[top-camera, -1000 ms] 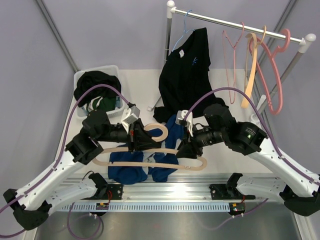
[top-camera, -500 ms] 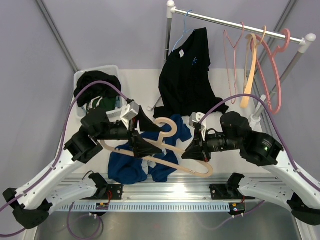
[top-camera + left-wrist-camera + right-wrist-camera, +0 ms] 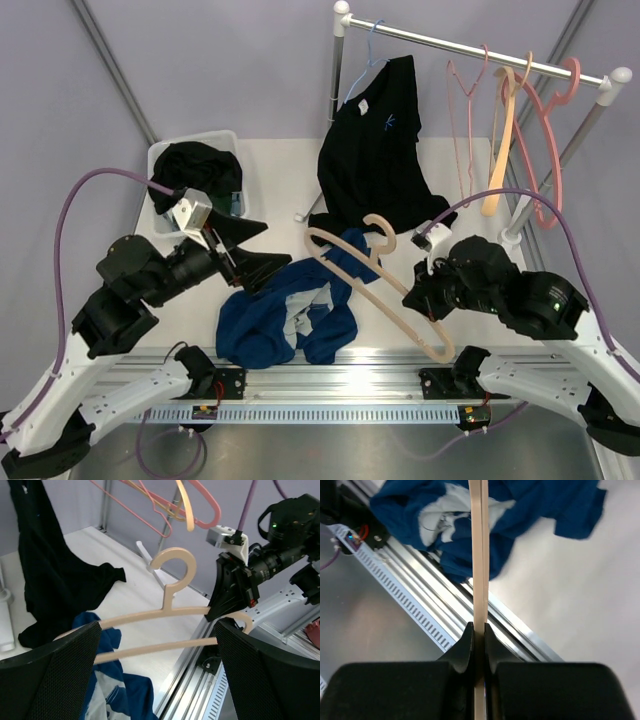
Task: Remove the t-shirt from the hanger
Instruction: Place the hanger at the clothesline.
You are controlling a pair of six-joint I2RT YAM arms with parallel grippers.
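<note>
The blue and white t-shirt (image 3: 283,316) lies crumpled on the table, off the beige hanger (image 3: 362,272). My right gripper (image 3: 421,299) is shut on the hanger's right end and holds it tilted above the shirt's right side. The right wrist view shows the hanger (image 3: 480,555) edge-on, pinched at my right gripper (image 3: 480,636), with the t-shirt (image 3: 445,520) below. My left gripper (image 3: 254,250) is open, left of the hanger and holding nothing. From the left wrist, the bare hanger (image 3: 170,611) crosses ahead of my open left gripper (image 3: 160,680), above the t-shirt (image 3: 115,697).
A black t-shirt (image 3: 375,150) hangs from a blue hanger on the rack (image 3: 470,48), beside several pink and beige hangers (image 3: 520,110). A white bin (image 3: 163,153) of dark clothes stands at the back left. An aluminium rail (image 3: 340,380) runs along the near edge.
My left gripper opened, let go of the hanger and drew back to the left. My right gripper shut on the hanger's end and carried it right, still partly over the blue t-shirt.
</note>
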